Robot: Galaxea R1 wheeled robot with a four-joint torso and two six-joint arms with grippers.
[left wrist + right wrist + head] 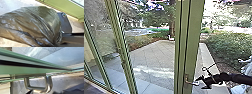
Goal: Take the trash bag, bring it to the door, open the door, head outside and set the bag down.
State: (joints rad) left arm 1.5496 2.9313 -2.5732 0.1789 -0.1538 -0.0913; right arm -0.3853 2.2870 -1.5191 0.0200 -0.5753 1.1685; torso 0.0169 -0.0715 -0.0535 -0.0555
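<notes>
In the left wrist view, the trash bag [31, 23] is cut off by the picture's edges. In the head view, the door [192, 37] and right arm [235, 78] are cropped; the trees [156, 15] look blurred

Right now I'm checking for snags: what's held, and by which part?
The left gripper holds the trash bag by its bunched neck; the open right gripper is at the door handle.

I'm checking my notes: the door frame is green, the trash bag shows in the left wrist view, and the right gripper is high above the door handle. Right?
Not quite: the head view shows the right gripper beside the door handle, at about its height, not high above. The door frame is green and the left wrist view shows the trash bag.
</notes>
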